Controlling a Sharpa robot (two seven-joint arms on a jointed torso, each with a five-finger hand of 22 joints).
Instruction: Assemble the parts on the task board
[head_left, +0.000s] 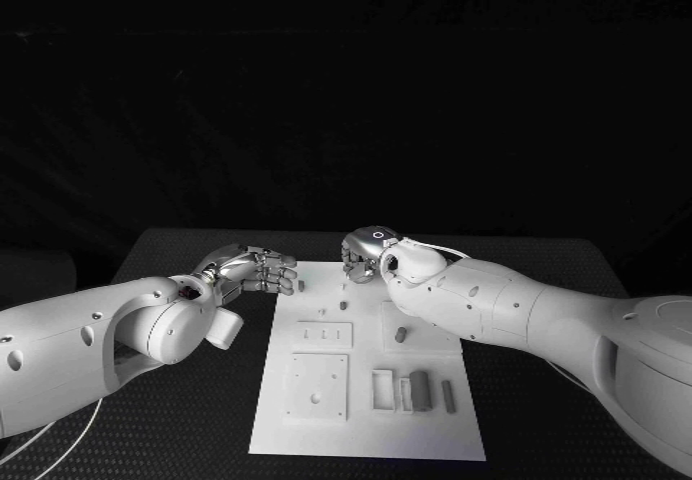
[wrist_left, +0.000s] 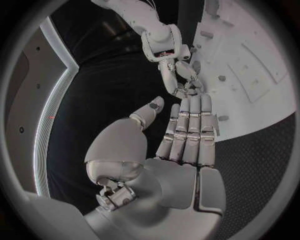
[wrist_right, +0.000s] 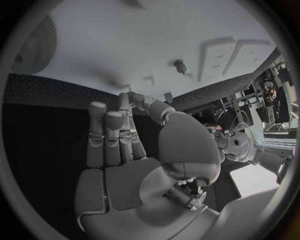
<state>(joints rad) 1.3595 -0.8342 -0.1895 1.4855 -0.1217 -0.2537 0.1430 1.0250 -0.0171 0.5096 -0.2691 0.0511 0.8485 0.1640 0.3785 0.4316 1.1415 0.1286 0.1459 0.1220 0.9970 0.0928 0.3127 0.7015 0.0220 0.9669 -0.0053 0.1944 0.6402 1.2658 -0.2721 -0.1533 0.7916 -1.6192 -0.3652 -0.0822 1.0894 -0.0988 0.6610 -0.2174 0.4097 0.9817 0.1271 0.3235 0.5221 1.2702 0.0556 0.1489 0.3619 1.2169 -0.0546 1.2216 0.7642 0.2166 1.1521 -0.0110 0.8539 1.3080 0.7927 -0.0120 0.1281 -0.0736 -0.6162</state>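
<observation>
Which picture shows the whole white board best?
The head view: the task board lies almost whole there, its far right corner hidden by the right arm, with the left hand and right hand at its far end. The left wrist view catches part of it; the right wrist view shows one stretch.

- You have the task board (head_left: 433, 425), a white plate, lying flat mid-counter with its long side running away from the robot.
- It carries raised rectangular blocks and recessed slots.
- Grey parts (head_left: 420, 388) lie loose near its right edge, with small pegs (head_left: 401, 335) further back.
</observation>
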